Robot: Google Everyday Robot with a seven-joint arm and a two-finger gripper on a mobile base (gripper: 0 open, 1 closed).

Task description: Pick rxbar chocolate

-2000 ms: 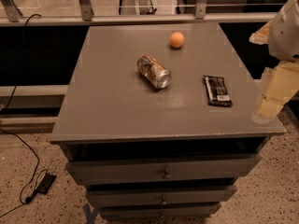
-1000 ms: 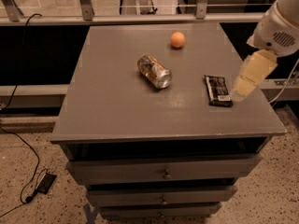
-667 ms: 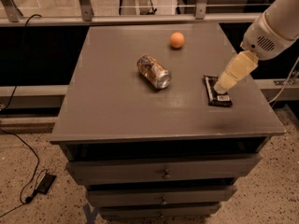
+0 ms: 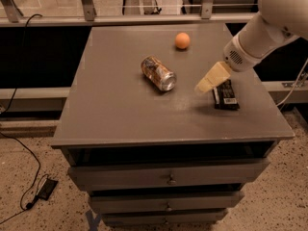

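We see the pincer (image 4: 203, 85) as one pale, cream-coloured wedge low over the right part of the tabletop (image 4: 120, 105), pointing down and to the left. It sits at the end of a thick white arm (image 4: 262, 30) that comes in from the upper right corner. We cannot tell whether the pincer is apart or together, because only a single pale shape shows from this side. It holds nothing that we can make out.

The rxbar chocolate (image 4: 226, 95) lies flat on the tabletop near the right edge. It is a dark wrapper with pale lettering, and its long side runs roughly front to back. The pincer's wider end overlaps the bar's far left corner in the view, while its tip is just left of the bar. We cannot tell whether the two touch.

A dented metal can (image 4: 158, 73) lies on its side near the middle of the tabletop, left of the pincer and apart from it. A small orange ball (image 4: 182, 40) rests further back. Below the tabletop are drawers (image 4: 168, 179) with small knobs, and a black cable (image 4: 29, 153) trails over the speckled floor at the left.
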